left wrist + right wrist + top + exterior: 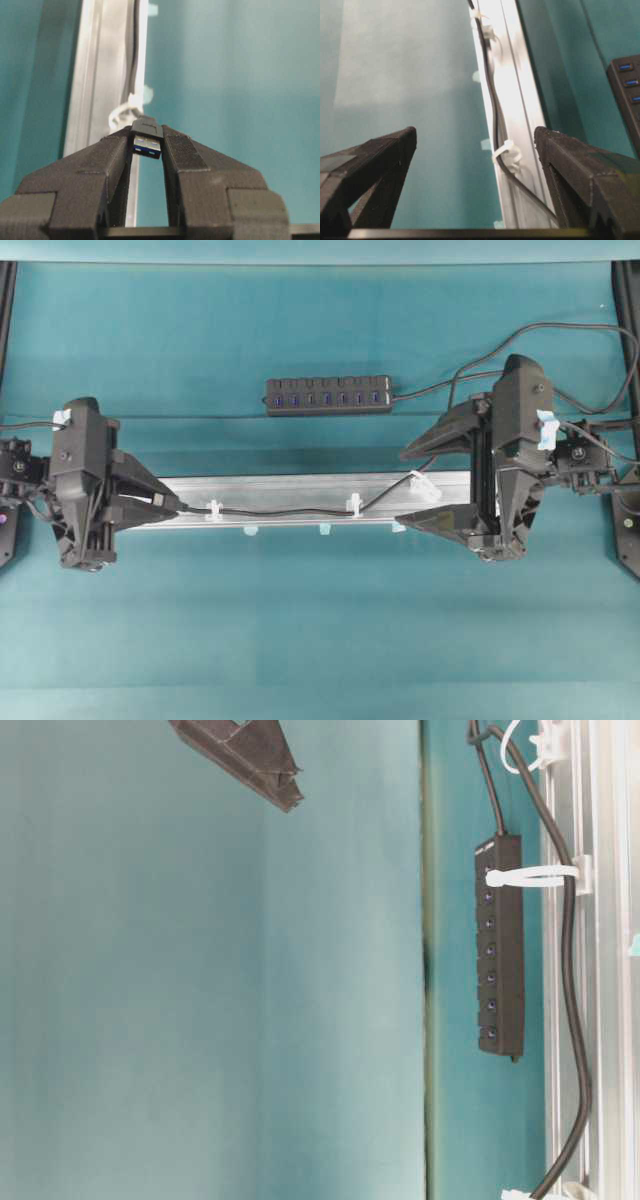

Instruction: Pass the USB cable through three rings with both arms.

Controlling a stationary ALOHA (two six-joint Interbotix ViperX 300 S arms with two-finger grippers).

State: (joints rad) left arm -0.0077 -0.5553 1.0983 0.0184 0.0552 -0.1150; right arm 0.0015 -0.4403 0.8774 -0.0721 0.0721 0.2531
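three rings [352, 504] look threaded already from overhead: the usb cable [285, 510] runs along the aluminium rail [300, 487] through the eyelets, and its plug end sits pinched in the left gripper [172, 504] at the rail's left end. the right gripper [420, 488] hangs spread wide over the rail's right end with nothing in it, so i'd say we're at the last bit, pulling slack or just letting go. the usb hub [328, 395] sits well behind the rail, out of the way. from table level you only see one tip of a gripper up high and the cord lying loosely bowed on the rail under a ring [530, 876], so there's slack to take up. the left wrist view shows the jaws nearly closed on the usb plug [147, 142], silver mouth facing the camera, rail edge just beside it. the right wrist view shows both fingers [380, 160] far apart straddling the rail, cord between them but untouched. plenty of open cloth to the left for pulling; the rail edge and ring posts are the only snags, i reckon.
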